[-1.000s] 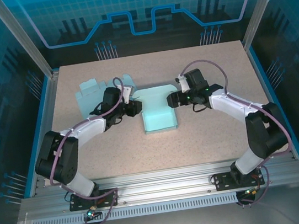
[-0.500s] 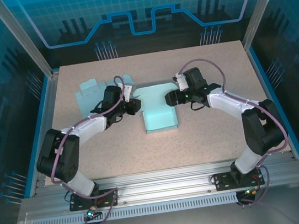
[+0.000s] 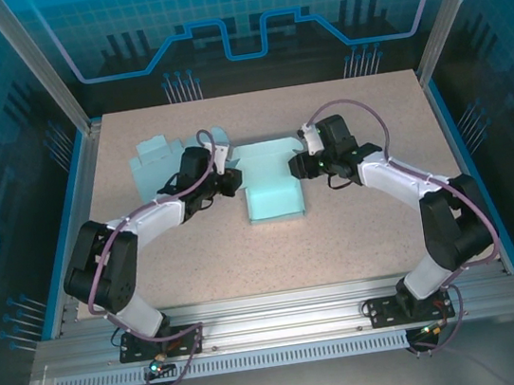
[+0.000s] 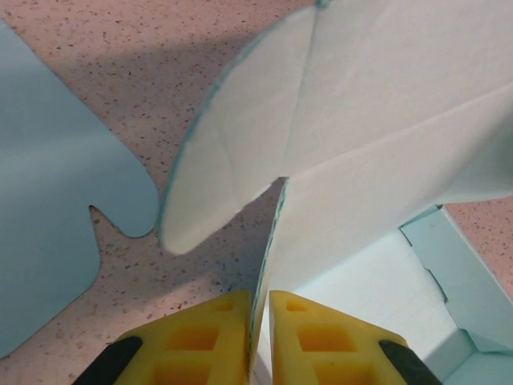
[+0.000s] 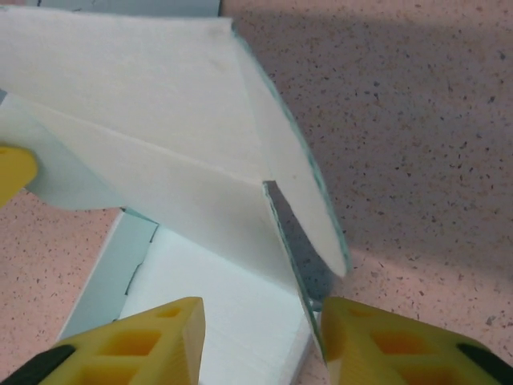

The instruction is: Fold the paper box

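Our paper box (image 3: 271, 190) sits mid-worktop (image 3: 359, 236); left end effector (image 4: 258, 321) is pinched tight on the box's left wall (image 4: 361, 216); right end effector (image 5: 260, 337) straddles the right wall (image 5: 192, 200), jaws apart; we'd clamp that one first, then raise both walls evenly.

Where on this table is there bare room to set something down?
Bare table runs wide between the paper box and the near edge, and beyond the right arm toward the right edge. Crowded: far middle around the box, and far left where the flat paper blank lies.
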